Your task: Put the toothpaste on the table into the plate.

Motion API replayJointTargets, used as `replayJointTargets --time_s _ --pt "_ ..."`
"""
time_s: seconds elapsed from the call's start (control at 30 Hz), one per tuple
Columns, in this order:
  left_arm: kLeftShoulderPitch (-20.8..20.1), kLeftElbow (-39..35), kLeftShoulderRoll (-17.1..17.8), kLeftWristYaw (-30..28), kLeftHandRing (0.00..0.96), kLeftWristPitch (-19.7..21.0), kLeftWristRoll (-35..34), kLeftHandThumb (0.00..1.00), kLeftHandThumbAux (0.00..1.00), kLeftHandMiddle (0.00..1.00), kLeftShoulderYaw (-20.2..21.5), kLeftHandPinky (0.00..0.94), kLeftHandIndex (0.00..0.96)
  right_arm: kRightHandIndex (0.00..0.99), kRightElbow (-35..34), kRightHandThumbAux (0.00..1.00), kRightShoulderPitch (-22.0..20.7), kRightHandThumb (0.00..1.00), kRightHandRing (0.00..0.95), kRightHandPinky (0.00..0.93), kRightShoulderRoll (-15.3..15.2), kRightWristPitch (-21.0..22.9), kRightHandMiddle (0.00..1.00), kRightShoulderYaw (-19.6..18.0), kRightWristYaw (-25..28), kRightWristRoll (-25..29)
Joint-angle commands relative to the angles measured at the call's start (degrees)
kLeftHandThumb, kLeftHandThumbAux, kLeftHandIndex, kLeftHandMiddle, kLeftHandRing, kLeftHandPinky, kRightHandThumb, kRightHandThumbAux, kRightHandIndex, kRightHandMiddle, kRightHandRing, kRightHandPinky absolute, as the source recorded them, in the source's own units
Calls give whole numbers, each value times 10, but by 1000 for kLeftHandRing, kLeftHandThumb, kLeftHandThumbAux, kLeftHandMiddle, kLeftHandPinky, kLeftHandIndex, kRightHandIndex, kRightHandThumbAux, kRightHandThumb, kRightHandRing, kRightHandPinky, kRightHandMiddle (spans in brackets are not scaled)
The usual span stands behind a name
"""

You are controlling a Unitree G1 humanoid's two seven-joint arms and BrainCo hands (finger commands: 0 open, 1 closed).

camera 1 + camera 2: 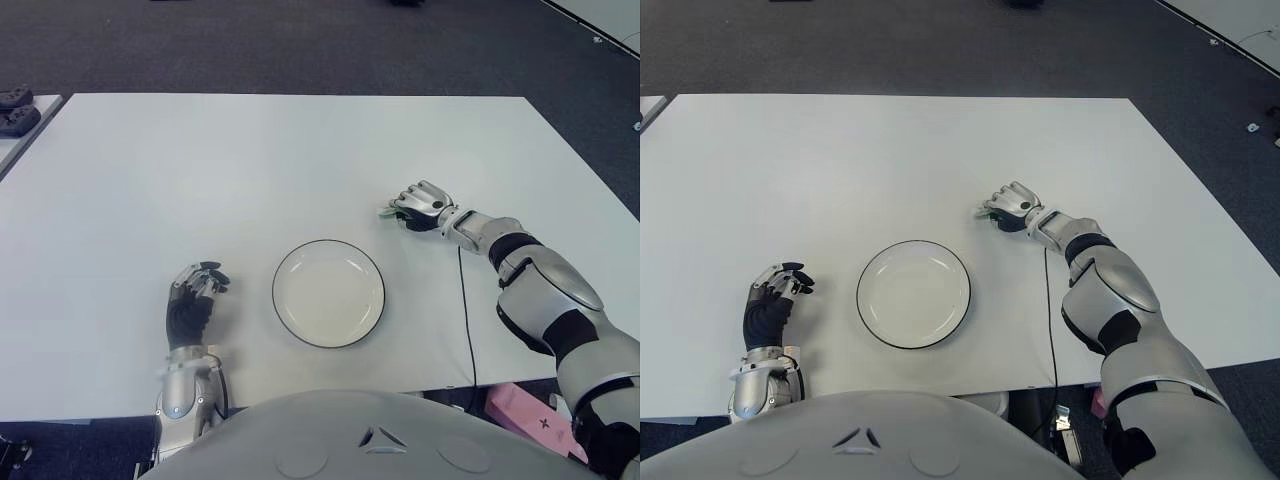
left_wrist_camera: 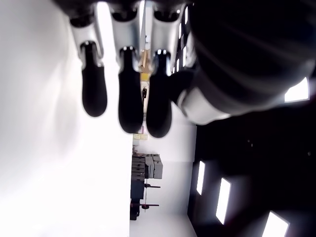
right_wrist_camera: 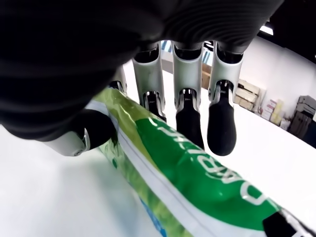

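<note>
1. While it lies on the white desk (image 1: pixel 300 150) to the right of the plate and a little farther from the robot, the green and white toothpaste tube (image 3: pixel 197 187) sits under the right hand (image 1: pixel 418 205), with only a sliver of green showing at the fingertips in the eye views.
2. In the right wrist view, the right hand's fingers (image 3: pixel 189 116) curl over the tube and the thumb sits against its near side, so the hand is closed around the toothpaste; whether the tube is off the desk cannot be told.
3. The round white plate with a thin dark rim (image 1: pixel 329 293) stands near the desk's front edge, apart from the tube, with nothing on it.
4. The left hand (image 1: pixel 192 300) shows to the left of the plate, its fingers loosely bent and holding nothing.
5. A thin black cable (image 1: pixel 466 310) runs across the desk from the right forearm to the front edge.
</note>
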Motion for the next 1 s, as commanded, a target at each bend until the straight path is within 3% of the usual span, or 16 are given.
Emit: replayJointTargets --time_s 0.03,0.33,1.0 --pt "-7 14 -6 6 537 7 6 690 720 571 -1 524 433 439 -15 715 -13 736 864 877 -2 -33 868 -20 -40 13" --pt "-18 27 -5 2 541 -3 2 691 720 576 2 527 434 439 -36 716 -24 735 881 878 -15 -72 891 -56 -94 27" --pt "-33 33 -7 2 533 2 4 692 721 566 3 509 433 439 -97 714 -50 737 874 843 -33 -124 886 -116 -117 54"
